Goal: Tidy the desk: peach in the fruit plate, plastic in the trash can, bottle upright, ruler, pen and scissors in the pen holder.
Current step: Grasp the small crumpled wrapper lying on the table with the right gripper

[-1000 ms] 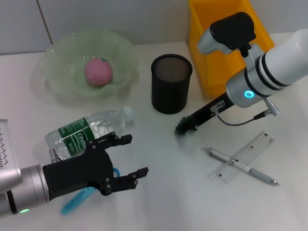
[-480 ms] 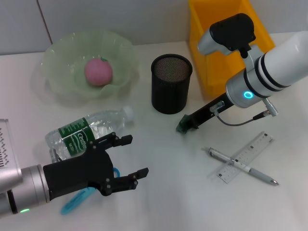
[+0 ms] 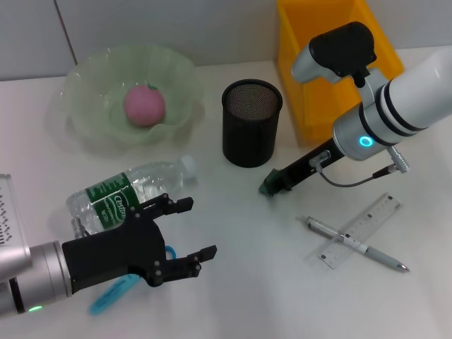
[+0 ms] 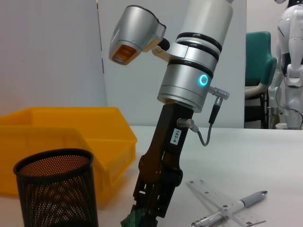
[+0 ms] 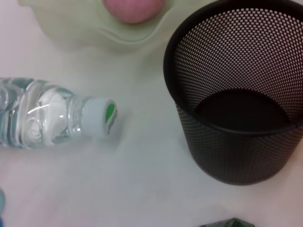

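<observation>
The pink peach (image 3: 145, 106) lies in the green fruit plate (image 3: 85, 92). A clear bottle (image 3: 127, 192) with a green label lies on its side, cap toward the black mesh pen holder (image 3: 251, 123). My left gripper (image 3: 200, 227) hovers open beside the bottle, over the blue scissors (image 3: 113, 295). My right gripper (image 3: 272, 185) is shut on a small green piece of plastic (image 4: 134, 218), low over the table right of the pen holder. The ruler (image 3: 360, 230) and pen (image 3: 357, 246) lie crossed at the right. The yellow trash can (image 3: 318, 70) stands behind.
A pale perforated object (image 3: 6, 212) sits at the left edge. In the right wrist view the bottle cap (image 5: 102, 116) lies a short way from the pen holder (image 5: 236, 118). Bare table shows between the two grippers.
My right gripper has closed, and the green plastic now shows at its tip. The left arm has not moved.
</observation>
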Tool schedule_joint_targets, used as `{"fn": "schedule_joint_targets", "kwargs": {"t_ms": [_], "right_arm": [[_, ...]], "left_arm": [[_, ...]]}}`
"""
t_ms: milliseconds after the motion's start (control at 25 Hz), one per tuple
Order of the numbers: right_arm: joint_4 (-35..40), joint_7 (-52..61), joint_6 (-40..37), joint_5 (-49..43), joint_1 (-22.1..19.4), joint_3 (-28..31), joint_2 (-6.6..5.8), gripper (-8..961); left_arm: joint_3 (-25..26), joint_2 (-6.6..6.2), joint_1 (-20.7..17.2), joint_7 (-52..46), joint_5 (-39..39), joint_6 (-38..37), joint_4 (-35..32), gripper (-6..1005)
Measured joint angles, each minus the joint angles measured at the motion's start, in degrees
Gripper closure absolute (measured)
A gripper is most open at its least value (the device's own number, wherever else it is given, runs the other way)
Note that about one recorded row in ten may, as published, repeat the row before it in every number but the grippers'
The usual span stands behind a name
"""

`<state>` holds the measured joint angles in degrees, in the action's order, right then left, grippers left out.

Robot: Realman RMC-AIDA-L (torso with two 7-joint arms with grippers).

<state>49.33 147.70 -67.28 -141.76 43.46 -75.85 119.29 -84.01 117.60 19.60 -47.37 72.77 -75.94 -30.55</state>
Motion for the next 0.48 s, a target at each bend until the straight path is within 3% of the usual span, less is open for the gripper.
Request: {"fn": "schedule_joint_targets", "kwargs": {"t_ms": [480], "right_arm": [[0.2,0.0,-0.2,0.1,-0.3,0.0,0.07,509]], "left_arm": [[0.4,0.18,0.2,0.0,1.2,0.0,0.1,169]]}}
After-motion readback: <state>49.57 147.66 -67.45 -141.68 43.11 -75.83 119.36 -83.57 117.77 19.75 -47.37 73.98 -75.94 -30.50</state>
